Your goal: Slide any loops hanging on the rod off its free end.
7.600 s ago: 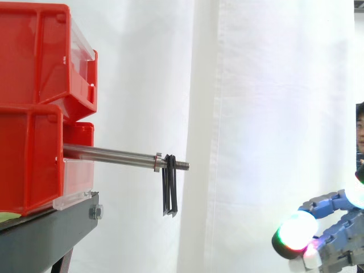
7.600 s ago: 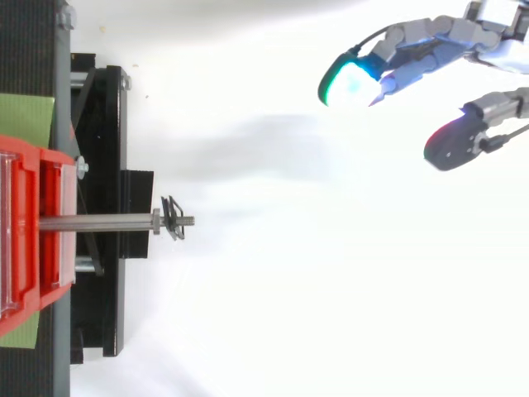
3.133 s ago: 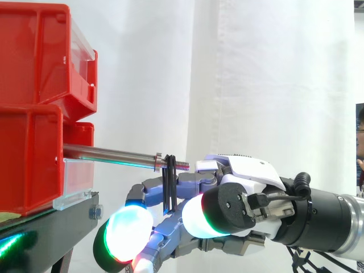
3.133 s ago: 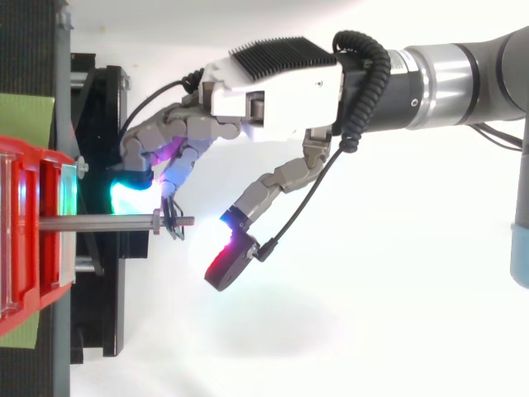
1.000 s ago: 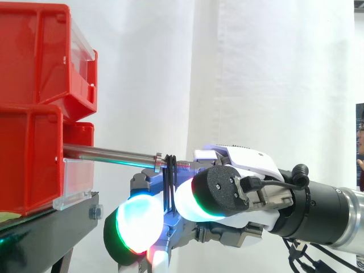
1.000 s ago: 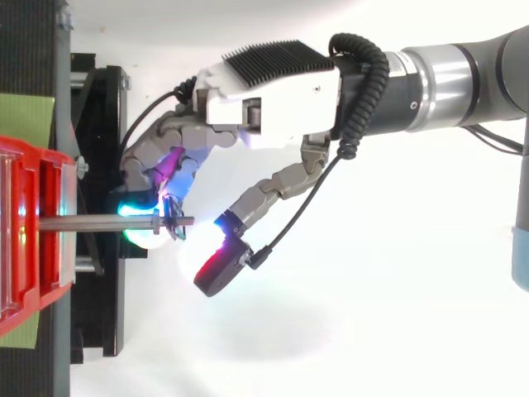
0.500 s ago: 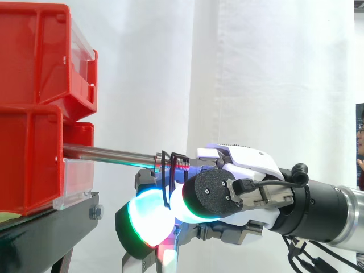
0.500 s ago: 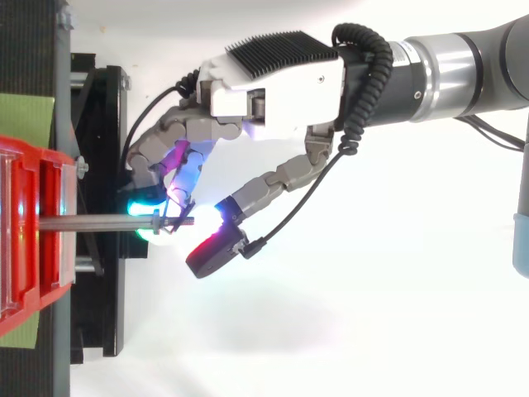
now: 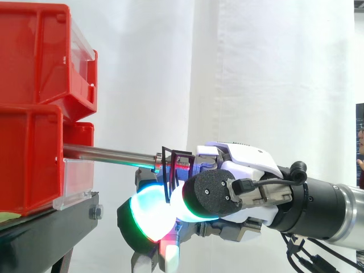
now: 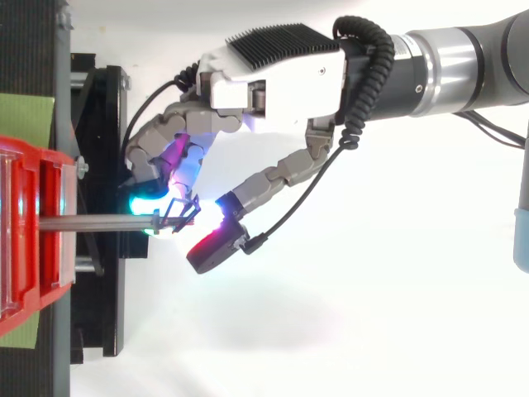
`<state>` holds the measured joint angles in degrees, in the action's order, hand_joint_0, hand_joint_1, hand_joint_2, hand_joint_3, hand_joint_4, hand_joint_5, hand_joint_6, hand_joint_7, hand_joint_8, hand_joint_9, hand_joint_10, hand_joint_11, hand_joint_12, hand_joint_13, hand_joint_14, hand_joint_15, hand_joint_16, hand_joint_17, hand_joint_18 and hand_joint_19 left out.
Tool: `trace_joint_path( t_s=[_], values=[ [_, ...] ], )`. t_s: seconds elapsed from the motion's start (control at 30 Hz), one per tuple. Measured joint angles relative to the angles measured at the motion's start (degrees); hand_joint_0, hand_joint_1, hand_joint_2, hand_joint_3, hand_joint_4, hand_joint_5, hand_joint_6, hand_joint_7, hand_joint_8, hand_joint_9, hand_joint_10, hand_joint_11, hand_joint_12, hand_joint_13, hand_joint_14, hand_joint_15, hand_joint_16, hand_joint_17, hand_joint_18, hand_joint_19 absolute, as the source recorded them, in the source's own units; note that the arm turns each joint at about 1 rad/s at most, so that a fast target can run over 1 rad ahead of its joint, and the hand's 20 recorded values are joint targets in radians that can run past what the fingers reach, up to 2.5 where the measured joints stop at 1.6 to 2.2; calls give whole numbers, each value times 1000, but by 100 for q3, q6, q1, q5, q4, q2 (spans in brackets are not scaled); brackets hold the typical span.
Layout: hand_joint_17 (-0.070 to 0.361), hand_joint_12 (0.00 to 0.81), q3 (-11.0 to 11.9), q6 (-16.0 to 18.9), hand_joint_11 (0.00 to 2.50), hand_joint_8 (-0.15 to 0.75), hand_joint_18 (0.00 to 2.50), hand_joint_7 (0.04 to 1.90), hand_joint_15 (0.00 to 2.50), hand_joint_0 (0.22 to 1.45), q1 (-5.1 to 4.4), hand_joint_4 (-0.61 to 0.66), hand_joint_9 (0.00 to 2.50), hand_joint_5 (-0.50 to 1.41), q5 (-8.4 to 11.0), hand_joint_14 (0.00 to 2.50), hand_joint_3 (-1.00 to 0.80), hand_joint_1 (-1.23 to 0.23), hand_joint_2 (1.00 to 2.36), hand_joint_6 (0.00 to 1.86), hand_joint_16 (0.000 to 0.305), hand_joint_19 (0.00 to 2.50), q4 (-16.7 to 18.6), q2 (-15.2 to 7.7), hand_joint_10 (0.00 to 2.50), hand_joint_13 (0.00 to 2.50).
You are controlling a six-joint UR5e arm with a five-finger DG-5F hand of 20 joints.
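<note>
The hand (image 10: 273, 78) pinches the black loops (image 9: 166, 182) between curled fingertips; they sit tilted on the threaded end of the rod (image 9: 108, 153), just ahead of the palm

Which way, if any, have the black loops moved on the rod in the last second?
Yes. The black loops have tipped up and spread toward the rod's threaded free end, away from the red bins, but remain on it.

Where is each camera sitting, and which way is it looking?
Side view: beside the work at rod height, looking level across the rod and black loops; the hand and arm come in from the right.
Top view: above, looking straight down on the red bins; hand and arm come in from the upper right.
Shared: rod, loops, bins, and the hand pinching the loops.
</note>
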<state>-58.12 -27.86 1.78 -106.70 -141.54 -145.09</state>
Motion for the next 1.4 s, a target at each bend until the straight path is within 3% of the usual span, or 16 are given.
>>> trace_joint_path(
  t_s=[0.53,0.83,1.03,1.4],
  values=[
    [100,378,48,-20,403,352,757,1266,323,616,22,9,1153,-77,0,12,9,-829,1007,892,45,273,-127,28,11,948],
    [101,381,-82,-120,400,351,760,1251,325,615,32,10,1156,-77,-28,11,3,-828,1006,893,45,279,-373,245,11,958],
    [101,382,-334,-170,406,352,761,1251,329,614,17,10,1157,-77,-19,11,7,-826,1006,892,45,278,-422,443,13,959],
    [100,379,-1186,-283,404,352,761,1251,328,616,16,11,1158,-77,160,11,-6,-825,1006,892,44,279,-510,1211,13,959]
  ],
)
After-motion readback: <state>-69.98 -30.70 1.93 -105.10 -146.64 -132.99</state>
